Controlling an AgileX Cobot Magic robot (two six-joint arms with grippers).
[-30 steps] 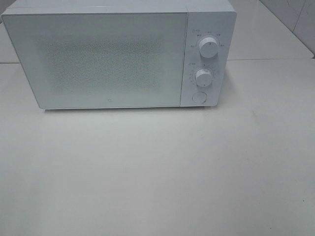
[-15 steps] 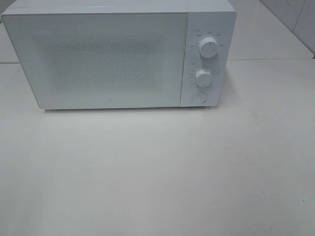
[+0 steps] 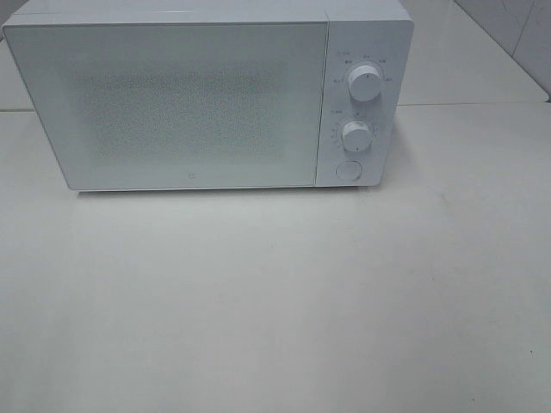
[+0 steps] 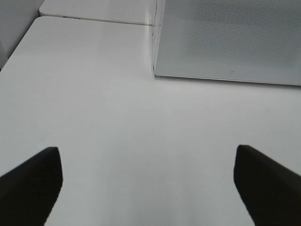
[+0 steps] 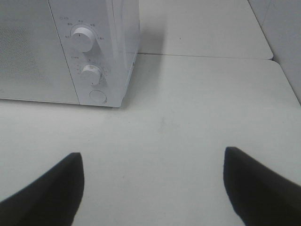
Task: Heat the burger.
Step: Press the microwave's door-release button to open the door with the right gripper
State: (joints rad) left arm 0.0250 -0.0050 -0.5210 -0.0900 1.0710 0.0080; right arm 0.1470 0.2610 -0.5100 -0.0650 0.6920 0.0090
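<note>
Microwave (image 3: pixel 207 95), white, one unit, at the far side of a pale table (image 3: pixel 275 301), door (image 3: pixel 172 103) shut, with upper dial (image 3: pixel 365 83), lower dial (image 3: pixel 355 135) and round button (image 3: pixel 347 169) stacked down its right-hand panel. Left gripper (image 4: pixel 146 149) and right gripper (image 5: pixel 153 153), both with dark jaws spread wide and nothing between them, above the table short of the microwave's front, the left facing the door's corner, the right facing the dials. Burger: not visible in any view, whereabouts cannot be told.

microwave (image 3: pixel 189 103) — white, boxy, door shut | stands upright at back of table (image 3: pixel 275 301) | upper knob (image 3: pixel 365 83), lower knob (image 3: pixel 355 134), round button (image 3: pixel 347 169) — on right panel
</note>
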